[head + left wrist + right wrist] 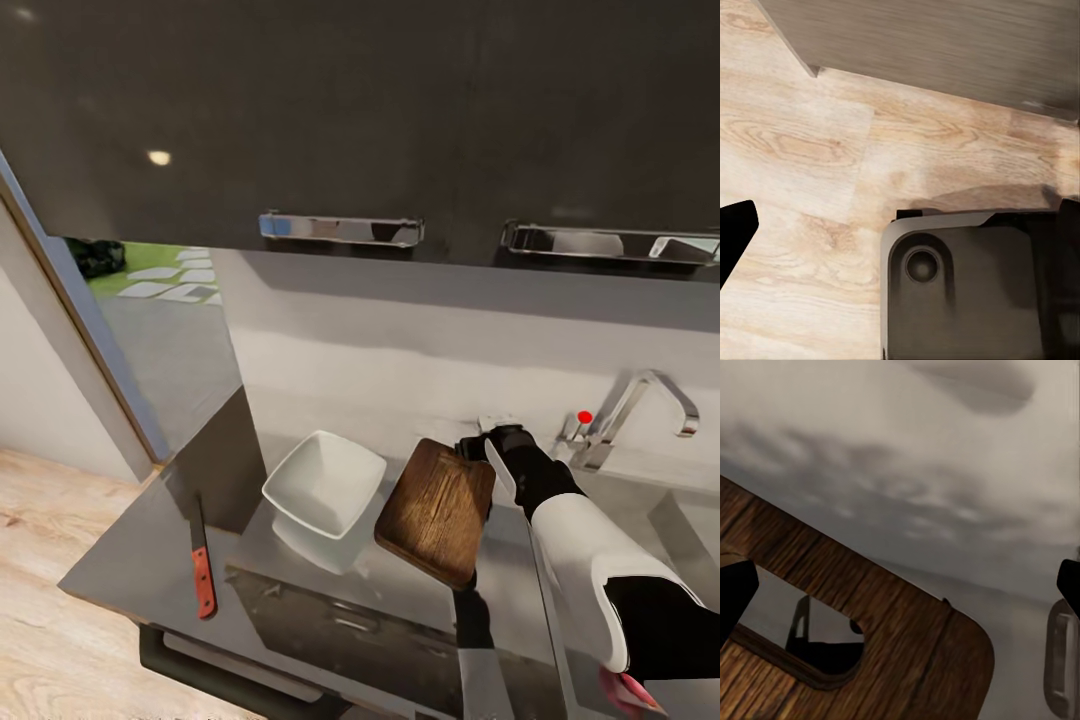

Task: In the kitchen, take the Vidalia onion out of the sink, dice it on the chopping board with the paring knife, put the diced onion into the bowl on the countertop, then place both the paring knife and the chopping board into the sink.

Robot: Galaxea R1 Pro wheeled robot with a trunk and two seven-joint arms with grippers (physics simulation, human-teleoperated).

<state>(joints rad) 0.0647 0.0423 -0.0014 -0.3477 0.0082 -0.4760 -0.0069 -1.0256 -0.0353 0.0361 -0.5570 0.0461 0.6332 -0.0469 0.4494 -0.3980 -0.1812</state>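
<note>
One chopping board, no visible writing.

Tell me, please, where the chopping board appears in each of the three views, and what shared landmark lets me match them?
Head view: the chopping board is at centre, right of the bowl, with the open right end effector at its far end.
Left wrist view: not in it; wooden floor and part of the robot's base.
Right wrist view: its handle-hole corner crosses the lower left.
Shared landmark: the board itself, against the pale wall.
</note>
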